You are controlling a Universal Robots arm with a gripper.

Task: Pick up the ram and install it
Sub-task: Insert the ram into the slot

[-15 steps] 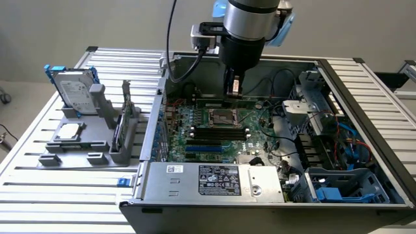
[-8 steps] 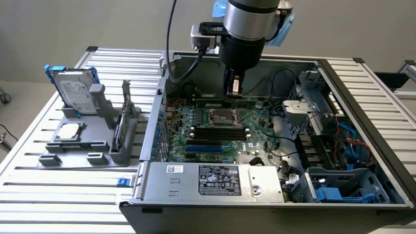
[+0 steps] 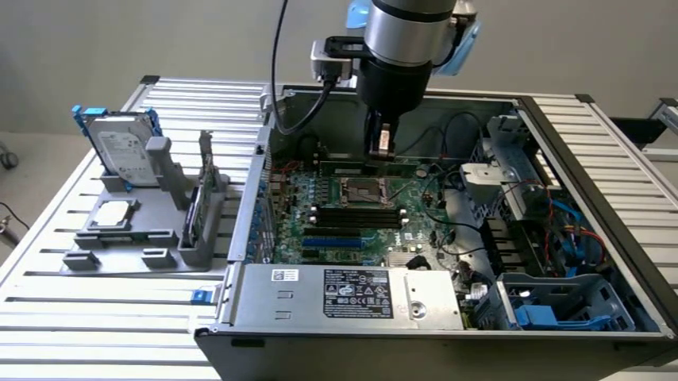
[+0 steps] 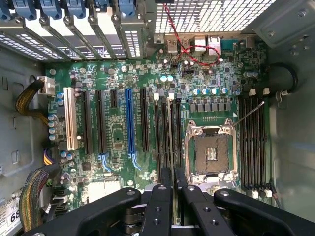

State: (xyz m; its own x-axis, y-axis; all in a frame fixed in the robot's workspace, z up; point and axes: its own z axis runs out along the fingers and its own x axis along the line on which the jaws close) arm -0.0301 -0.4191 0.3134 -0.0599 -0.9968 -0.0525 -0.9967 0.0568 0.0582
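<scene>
I have the gripper [image 3: 382, 151] [image 4: 173, 173] down inside the case [image 3: 593, 159]. Its fingers [image 4: 160, 206] are nearly together, pinching the ram [image 4: 172, 162] edge-on. The ram sits over the black slots [image 4: 160, 142] beside the CPU socket [image 4: 210, 152]; I can't tell if it's seated. I can't read the power supply label [image 3: 355, 290]. A corner sticker [image 4: 11, 216] reads "68".

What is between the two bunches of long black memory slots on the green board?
The empty CPU socket with its silver frame, seen in the wrist view.
</scene>
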